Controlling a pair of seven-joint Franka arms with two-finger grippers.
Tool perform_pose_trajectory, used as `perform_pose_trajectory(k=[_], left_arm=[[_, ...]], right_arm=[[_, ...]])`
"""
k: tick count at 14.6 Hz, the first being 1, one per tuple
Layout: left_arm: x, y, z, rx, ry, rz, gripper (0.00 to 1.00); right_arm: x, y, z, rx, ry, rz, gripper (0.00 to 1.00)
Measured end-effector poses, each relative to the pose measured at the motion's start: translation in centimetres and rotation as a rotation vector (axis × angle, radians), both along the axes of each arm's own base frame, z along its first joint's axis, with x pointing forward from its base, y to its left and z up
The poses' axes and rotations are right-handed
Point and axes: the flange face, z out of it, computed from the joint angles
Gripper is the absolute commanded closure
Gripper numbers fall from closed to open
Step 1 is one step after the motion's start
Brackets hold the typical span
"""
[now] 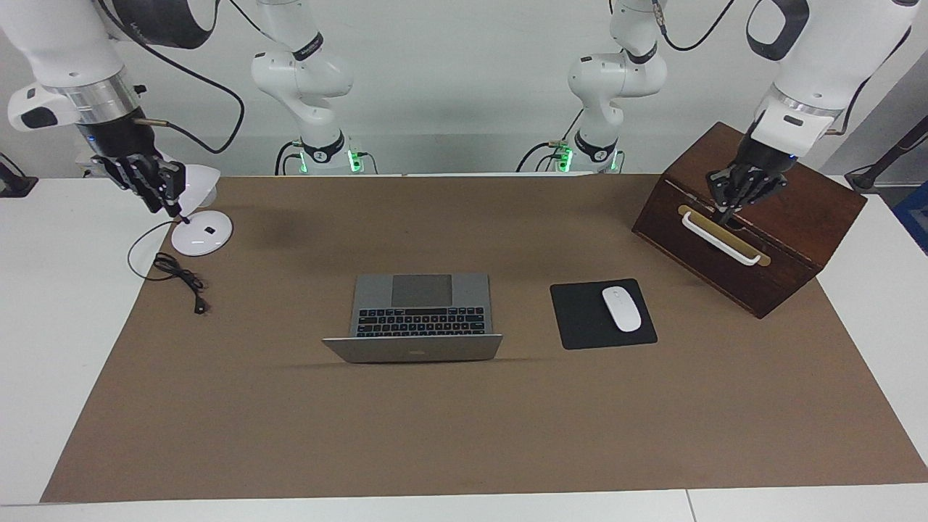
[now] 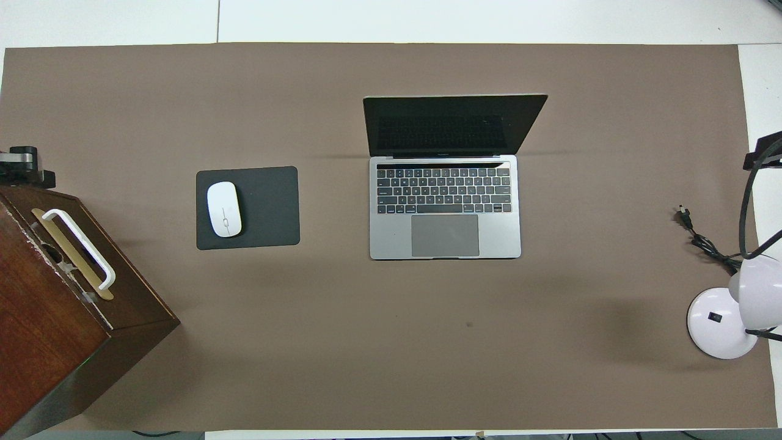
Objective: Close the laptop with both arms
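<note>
The silver-grey laptop [image 1: 420,308] lies open in the middle of the brown mat, keyboard and trackpad toward the robots. Its lid [image 1: 413,348] stands up on the side away from the robots, and the screen [image 2: 452,125] is dark. My left gripper [image 1: 727,212] hangs in the air just past the wooden box at the left arm's end, on its handle side. My right gripper [image 1: 172,206] hangs high past the white lamp at the right arm's end, on the side away from the robots. Both are well apart from the laptop. In the overhead view only an edge of the left gripper [image 2: 21,165] and of the right gripper [image 2: 760,153] shows.
A black mouse pad [image 1: 580,319] with a white mouse [image 1: 622,308] lies beside the laptop toward the left arm's end. A dark wooden box [image 1: 754,239] with a white handle [image 1: 721,239] stands there too. A white desk lamp [image 1: 201,232] with a black cable [image 1: 181,279] sits at the right arm's end.
</note>
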Motion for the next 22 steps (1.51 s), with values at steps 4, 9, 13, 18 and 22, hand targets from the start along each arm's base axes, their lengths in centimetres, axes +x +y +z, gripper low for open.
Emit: perform_pose_trajectory(k=[4, 9, 13, 18, 22], left_arm=[[0.6, -4.6, -1.3, -0.045, -0.092, 0.003, 1.00], [-1.6, -9.6, -6.8, -0.111, -0.239, -0.003, 1.00], [-7.0, -12.5, -12.0, -0.143, -0.352, -0.049, 1.00], [-13.1, -17.5, -17.8, -0.209, -0.456, -0.108, 1.00], [-16.1, -22.2, -22.6, -0.264, -0.525, -0.173, 1.00]], right_arm=[[3.2, -0.7, -1.1, -0.011, -0.028, -0.004, 1.00], [7.4, -2.6, -3.7, -0.032, -0.066, 0.009, 1.00], [10.5, -3.1, -5.7, -0.043, -0.094, 0.009, 1.00], [14.7, -3.2, -8.1, -0.062, -0.165, 0.019, 1.00], [17.1, -2.1, -9.5, -0.069, -0.203, 0.040, 1.00]])
